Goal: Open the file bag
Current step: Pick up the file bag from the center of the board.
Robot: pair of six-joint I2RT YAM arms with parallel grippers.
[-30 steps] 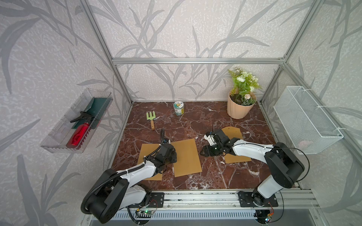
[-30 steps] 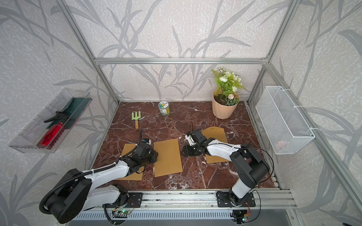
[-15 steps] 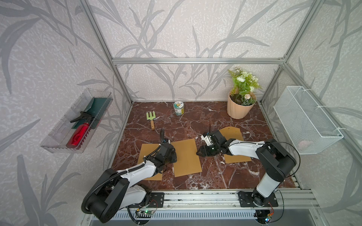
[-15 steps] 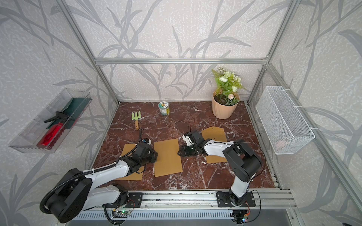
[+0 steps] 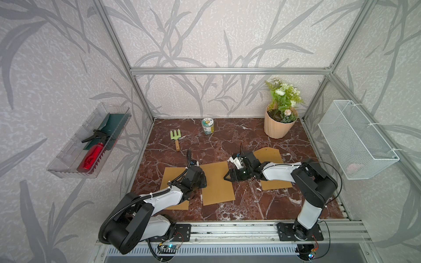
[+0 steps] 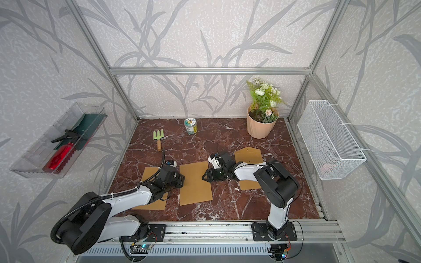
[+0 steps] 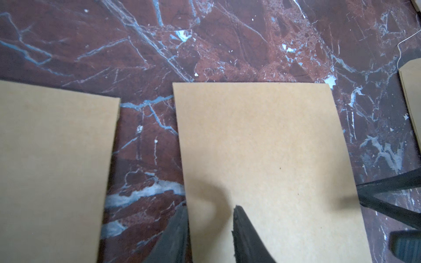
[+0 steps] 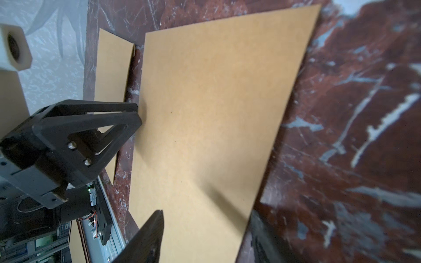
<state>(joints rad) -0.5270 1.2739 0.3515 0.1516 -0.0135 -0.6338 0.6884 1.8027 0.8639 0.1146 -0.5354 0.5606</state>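
Here, left fingers (image 7: pixel 177 234) astride middle file bag (image 7: pixel 262 141) edge, right fingers (image 8: pixel 148 236) opposite

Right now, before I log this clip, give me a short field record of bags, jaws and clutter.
surface: marble tabletop
left file bag: flat, partly under the left arm
middle file bag: flat, between both jaws
right file bag: flap end showing, partly under the right arm
left jaws: open, astride one long edge of the middle file bag
right jaws: open, astride its opposite edge
clutter: garden fork, small tin, potted plant

File bag (image 5: pixel 217 182) between left hand (image 5: pixel 202 181), right hand (image 5: pixel 227 178) (rake (image 5: pixel 175 136), can (image 5: pixel 207 126) behind).
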